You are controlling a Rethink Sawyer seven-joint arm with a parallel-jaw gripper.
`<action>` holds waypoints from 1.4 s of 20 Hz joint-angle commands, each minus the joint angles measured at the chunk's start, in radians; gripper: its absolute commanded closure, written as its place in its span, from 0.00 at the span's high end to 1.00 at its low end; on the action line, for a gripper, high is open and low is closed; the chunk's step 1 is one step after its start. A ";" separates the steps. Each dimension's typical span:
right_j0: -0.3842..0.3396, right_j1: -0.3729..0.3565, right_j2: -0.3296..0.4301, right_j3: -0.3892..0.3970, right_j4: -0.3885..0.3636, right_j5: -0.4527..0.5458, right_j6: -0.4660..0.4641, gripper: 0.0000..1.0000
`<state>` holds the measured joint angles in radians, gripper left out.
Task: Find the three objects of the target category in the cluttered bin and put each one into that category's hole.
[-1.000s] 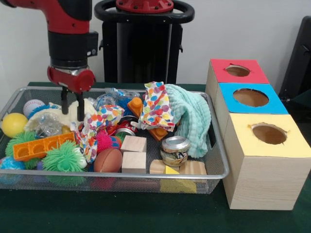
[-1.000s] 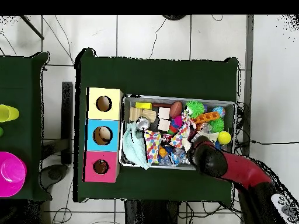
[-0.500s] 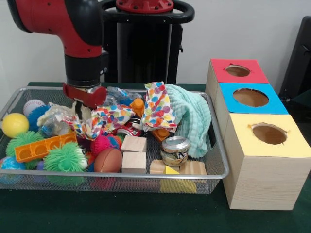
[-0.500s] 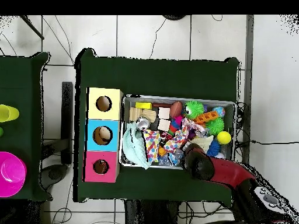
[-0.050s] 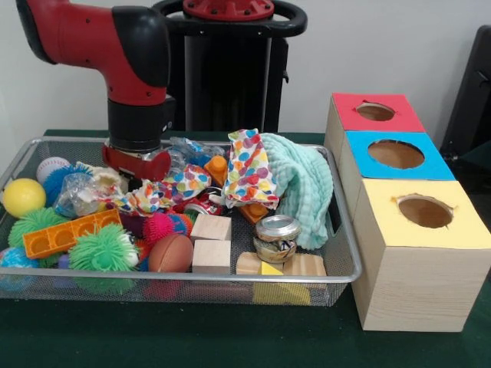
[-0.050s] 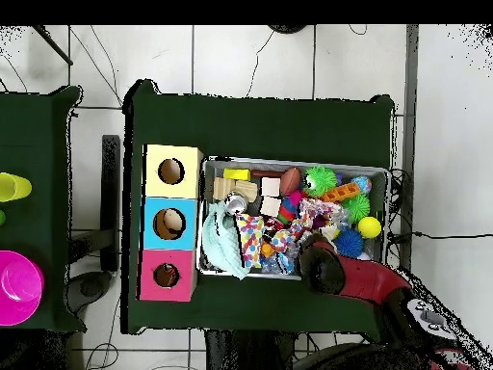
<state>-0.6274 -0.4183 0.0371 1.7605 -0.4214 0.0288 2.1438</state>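
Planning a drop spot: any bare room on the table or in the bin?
Bare green table runs along the front of the bin and in front of the wooden box; overhead, a wide strip lies behind the bin too. The bin itself is packed edge to edge, with the gripper down among the clutter.

From where I stand, no word, number or brand can be read on anything here (the jar (image 5: pixel 276 238) in the wire bin (image 5: pixel 337 264) bears a label, too blurred to read).
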 commanded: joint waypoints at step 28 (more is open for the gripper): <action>0.162 -0.149 0.095 0.330 0.137 -0.114 0.201 0.00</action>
<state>-0.4830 -0.5709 0.0143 1.9789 -0.3340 -0.0508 2.1438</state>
